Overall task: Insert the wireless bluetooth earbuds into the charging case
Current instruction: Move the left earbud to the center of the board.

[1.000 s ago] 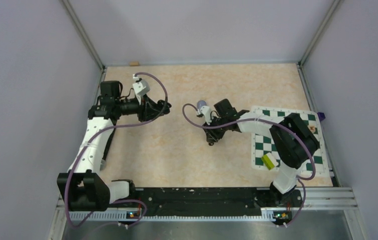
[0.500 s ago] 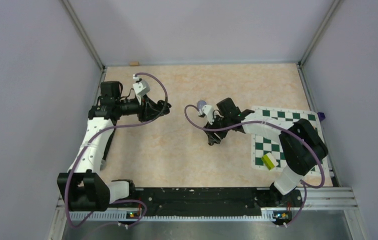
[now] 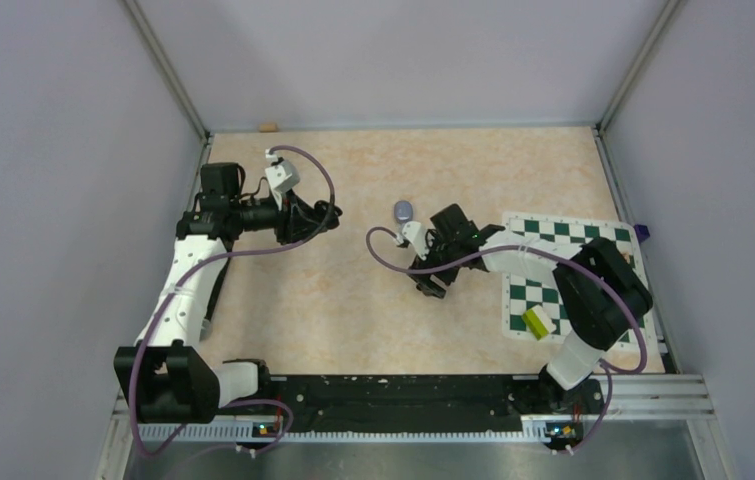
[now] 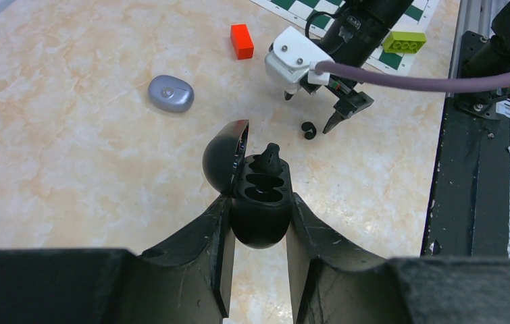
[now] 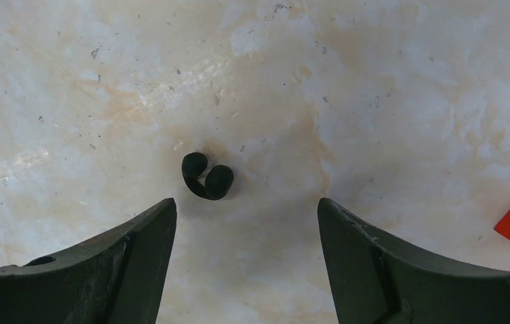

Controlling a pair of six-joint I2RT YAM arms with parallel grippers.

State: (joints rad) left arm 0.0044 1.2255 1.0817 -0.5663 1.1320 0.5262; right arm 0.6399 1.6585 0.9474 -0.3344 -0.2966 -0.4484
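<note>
1. Spreading from nearly closed to wide within the last second, the right tool (image 5: pixel 245 206) now holds nothing. Its wrist has slid toward the near side, uncovering the closed lilac-grey pod (image 3: pixel 404 210) it had half hidden.
2. Between its parted fingers a loose black earbud (image 5: pixel 207 177) lies on the tabletop (image 5: pixel 373 101). Neither finger touches it, and it sits a little left of centre in the right wrist view.
3. On the left of the scene the left tool (image 4: pixel 260 201) has not stirred. It stays clamped on the lower shell of the black charging case (image 4: pixel 259 226), whose lid (image 4: pixel 225 158) is swung open.
4. One seated earbud (image 4: pixel 269 158) stands in the pocket farther from the fingers, poking up as if not fully pressed home. The empty pocket (image 4: pixel 263 185) nearer the fingers waits for its mate.
5. The opening reads either as a release or as the set-up for a fresh pick; which one cannot be told. Either way the second black bud is not yet in the case.
6. The likely next move is to centre on the bud and close. It is small and rounded, so an off-centre pinch could squirt it aside.
7. No lilac buds are visible. The red block (image 4: pixel 241 40) lies close beside the right tool; the green brick (image 4: pixel 404 42) lies far right, out of the way.
</note>
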